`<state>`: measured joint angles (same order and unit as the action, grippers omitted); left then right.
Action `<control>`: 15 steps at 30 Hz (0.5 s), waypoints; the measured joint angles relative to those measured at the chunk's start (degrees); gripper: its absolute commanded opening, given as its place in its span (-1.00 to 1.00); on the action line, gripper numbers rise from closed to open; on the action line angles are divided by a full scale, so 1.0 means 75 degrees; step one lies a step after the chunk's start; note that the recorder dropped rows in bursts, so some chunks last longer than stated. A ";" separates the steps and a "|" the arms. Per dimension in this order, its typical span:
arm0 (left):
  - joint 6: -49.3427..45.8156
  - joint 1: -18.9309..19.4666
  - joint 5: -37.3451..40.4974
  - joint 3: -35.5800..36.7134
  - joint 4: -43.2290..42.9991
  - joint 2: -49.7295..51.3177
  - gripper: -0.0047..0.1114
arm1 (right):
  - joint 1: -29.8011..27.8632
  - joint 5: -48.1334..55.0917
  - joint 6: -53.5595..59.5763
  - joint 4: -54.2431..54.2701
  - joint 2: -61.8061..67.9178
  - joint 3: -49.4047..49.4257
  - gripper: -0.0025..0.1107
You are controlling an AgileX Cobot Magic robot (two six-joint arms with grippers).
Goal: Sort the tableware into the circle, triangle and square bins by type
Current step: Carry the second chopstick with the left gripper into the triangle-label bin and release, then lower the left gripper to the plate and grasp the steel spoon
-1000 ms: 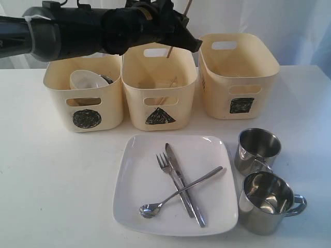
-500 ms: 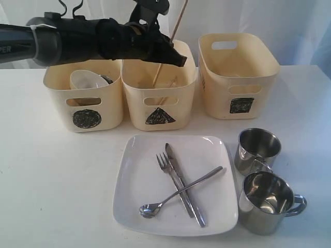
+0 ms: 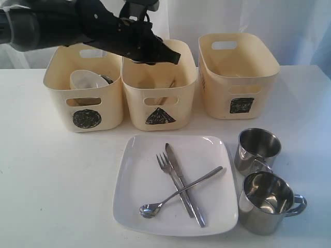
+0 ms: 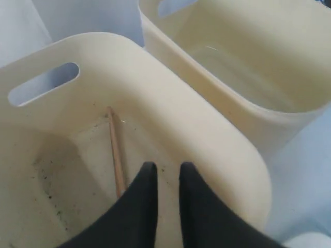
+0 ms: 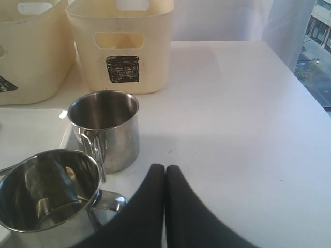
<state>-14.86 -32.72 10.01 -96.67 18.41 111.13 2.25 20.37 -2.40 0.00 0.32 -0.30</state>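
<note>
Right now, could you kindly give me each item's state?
Left gripper, slightly open, empty.
Right gripper, shut, empty.
Chopstick, lying in triangle bin.
White bowl, in circle bin.
Square bin, nothing seen inside.
Far mug, upright, empty.
Near mug, upright, empty.
Plate, holding crossed cutlery.

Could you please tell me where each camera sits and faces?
Exterior: raised, facing across the plate to the triangle bin; left arm shows.
Left wrist: above that bin, looking in at a chopstick; left claw shows.
Right wrist: low over the table, facing the mugs; shut right claw shows.
Shared: exterior and right wrist both show the mugs.
</note>
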 measured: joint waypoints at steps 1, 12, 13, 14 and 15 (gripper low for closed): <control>-0.0037 0.0000 0.0308 0.0000 0.0000 -0.0155 -0.92 | 0.0000 0.0000 0.0000 0.0000 0.0000 0.0000 -0.96; -0.1520 0.0000 0.5185 0.0000 0.0320 -0.1261 -0.92 | 0.0000 0.0000 0.0000 0.0000 0.0000 0.0000 -0.96; -0.1668 0.0000 0.5575 0.0000 0.0453 -0.1261 -0.92 | 0.0000 0.0000 0.0000 0.0000 0.0000 0.0000 -0.96; -0.1804 0.0000 0.6009 0.0000 0.0590 -0.1246 -0.92 | 0.0000 0.0000 0.0000 0.0000 0.0000 0.0000 -0.96; -0.1898 0.0000 0.6375 0.0000 0.0735 -0.1203 -0.92 | 0.0000 0.0000 0.0000 0.0000 0.0000 0.0000 -0.96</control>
<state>-29.10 -32.72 57.83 -96.67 23.92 102.11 2.25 20.37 -2.40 0.00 0.32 -0.30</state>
